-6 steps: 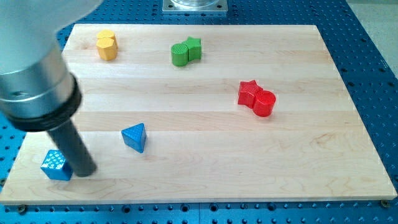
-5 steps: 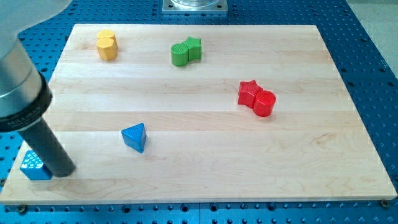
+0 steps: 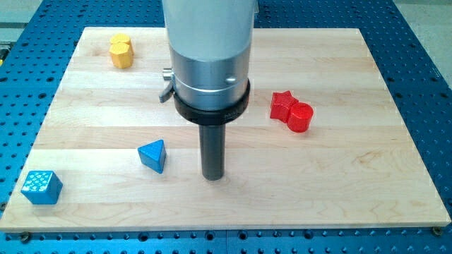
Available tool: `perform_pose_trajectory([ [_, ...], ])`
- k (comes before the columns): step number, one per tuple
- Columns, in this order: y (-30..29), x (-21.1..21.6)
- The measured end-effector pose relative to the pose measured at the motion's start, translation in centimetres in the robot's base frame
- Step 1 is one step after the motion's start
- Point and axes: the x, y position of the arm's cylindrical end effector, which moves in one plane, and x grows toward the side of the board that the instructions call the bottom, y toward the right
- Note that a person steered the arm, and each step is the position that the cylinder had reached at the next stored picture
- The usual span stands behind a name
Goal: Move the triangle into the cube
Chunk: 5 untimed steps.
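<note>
moved from blue cube (image 3: 41, 187) at lower left, my tip (image 3: 212, 177) now just right of blue triangle (image 3: 153, 155), no gripper fitted

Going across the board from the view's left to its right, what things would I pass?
Blue cube → yellow block → blue triangle → my tip → red star → red cylinder. The arm hides whatever lies behind it near the view's top.
</note>
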Motion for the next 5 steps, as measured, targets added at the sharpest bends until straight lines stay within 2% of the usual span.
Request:
perform_pose_trajectory([
  [2,-9.1,0.4],
  [3,-4.5,-1.2],
  [4,-4.9,-3.5],
  [5,-12.4,-2.2],
])
